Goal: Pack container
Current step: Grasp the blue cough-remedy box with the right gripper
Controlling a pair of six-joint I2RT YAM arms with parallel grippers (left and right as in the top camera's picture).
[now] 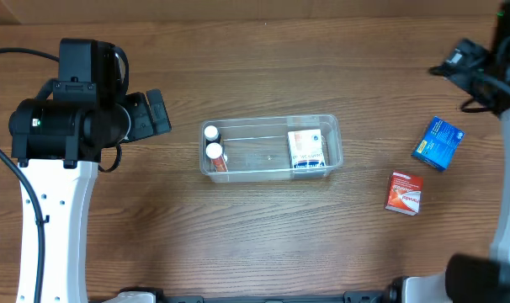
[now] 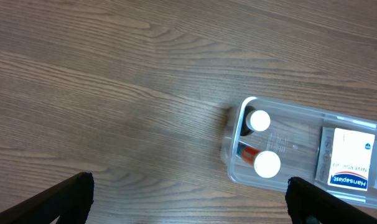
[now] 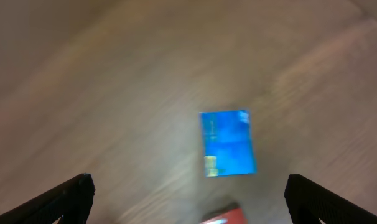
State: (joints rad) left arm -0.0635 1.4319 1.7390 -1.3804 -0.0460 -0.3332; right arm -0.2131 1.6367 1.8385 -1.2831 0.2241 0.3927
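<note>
The clear plastic container (image 1: 335,135) sits mid-table. It holds two white-capped bottles (image 1: 213,152) at its left end and a white box (image 1: 307,150) at its right end. The container (image 2: 233,134), the bottles (image 2: 267,164) and the white box (image 2: 350,165) also show in the left wrist view. A blue box (image 1: 438,143) and a red box (image 1: 404,193) lie on the table to the right of the container. The right wrist view shows the blue box (image 3: 228,143) and the edge of the red box (image 3: 223,217), blurred. My left gripper (image 2: 188,202) is open and empty, left of the container. My right gripper (image 3: 188,199) is open and empty, high above the blue box.
The wooden table (image 1: 263,227) carries everything. My left arm's body (image 1: 70,126) stands at the left. My right arm (image 1: 491,67) reaches in at the far right top corner.
</note>
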